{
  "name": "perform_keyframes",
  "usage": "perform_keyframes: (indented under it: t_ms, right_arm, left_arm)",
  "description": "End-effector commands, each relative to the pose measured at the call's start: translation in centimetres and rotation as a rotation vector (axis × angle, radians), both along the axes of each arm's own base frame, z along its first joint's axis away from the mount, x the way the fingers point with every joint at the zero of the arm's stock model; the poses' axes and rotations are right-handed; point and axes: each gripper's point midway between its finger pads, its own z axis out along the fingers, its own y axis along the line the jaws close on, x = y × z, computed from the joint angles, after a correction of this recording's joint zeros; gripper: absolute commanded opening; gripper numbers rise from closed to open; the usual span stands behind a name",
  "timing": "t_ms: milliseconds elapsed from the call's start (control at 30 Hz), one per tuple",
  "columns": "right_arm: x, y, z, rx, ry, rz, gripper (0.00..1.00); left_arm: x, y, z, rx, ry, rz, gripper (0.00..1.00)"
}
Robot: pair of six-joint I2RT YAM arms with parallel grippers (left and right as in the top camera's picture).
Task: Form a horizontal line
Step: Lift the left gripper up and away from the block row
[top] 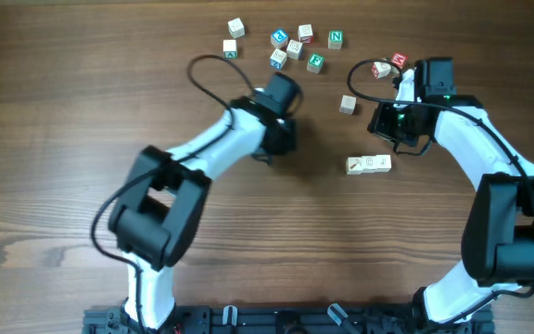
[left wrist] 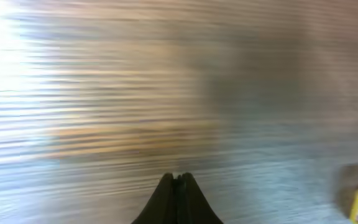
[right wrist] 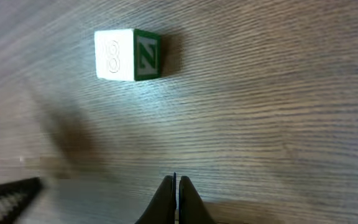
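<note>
Surface: brown wood-grain surface [top: 82,111] lies under both arms, with a scatter of lettered cubes [top: 286,46] near its far edge.
Horizontal line: the horizontal line [top: 369,164] lies on open wood near the right arm, well apart from the scatter. Its cream cubes touch one another, and the row seems a touch off level.
Left tool: your left tool [left wrist: 178,184] is closed on nothing, fingertips pressed together over bare wood. Its own view is too blurred to tell more.
Right tool: your right tool [right wrist: 174,186] is likewise closed and empty, hanging just on the far side of the line. A green-lettered cube [right wrist: 129,55] sits ahead of it, untouched.
Lone cube: a lone cube [top: 348,104] sits between the scatter and the line, apart from both.
Step in hand: the row looks built, so I judge only a straightening nudge or a clean retreat is left.
Doing it well: if you square the row, keep the right tool closed. Press its side flat against the long far face and push slowly so all the cubes move together.
Watch for: a push on one end alone would likely swing the row or open a gap.
Retreat: lift straight up before you swing away, so the fingers do not clip a cube.
</note>
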Motion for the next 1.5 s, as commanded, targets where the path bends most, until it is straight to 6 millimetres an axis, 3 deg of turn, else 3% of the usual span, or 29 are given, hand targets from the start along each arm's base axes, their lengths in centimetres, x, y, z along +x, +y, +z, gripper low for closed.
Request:
perform_keyframes:
  t_ms: [0, 233, 633, 933, 1467]
  right_arm:
    - [0.7, -0.1, 1.2, -0.078, -0.072, 0.080, 0.05]
    - [-0.6, 0.6, -1.1, -0.083, 0.013, 0.111, 0.05]
    - [-3.1, 0.5, -1.7, -0.081, 0.123, 0.112, 0.05]
    - [-2.1, 0.5, -2.4, -0.076, 0.093, 0.093, 0.05]
    - [-4.2, 0.4, -3.0, -0.075, 0.189, 0.091, 0.05]
  left_arm:
    - [1.5, 3.4, 2.1, 0.009, -0.024, 0.083, 0.04]
    - [2.1, 4.6, 2.1, 0.011, -0.020, 0.114, 0.04]
    - [2.1, 4.6, 2.1, 0.011, -0.020, 0.114, 0.04]
    - [2.0, 4.6, 2.1, 0.011, -0.020, 0.114, 0.04]
    - [2.0, 4.6, 2.1, 0.010, -0.019, 0.113, 0.04]
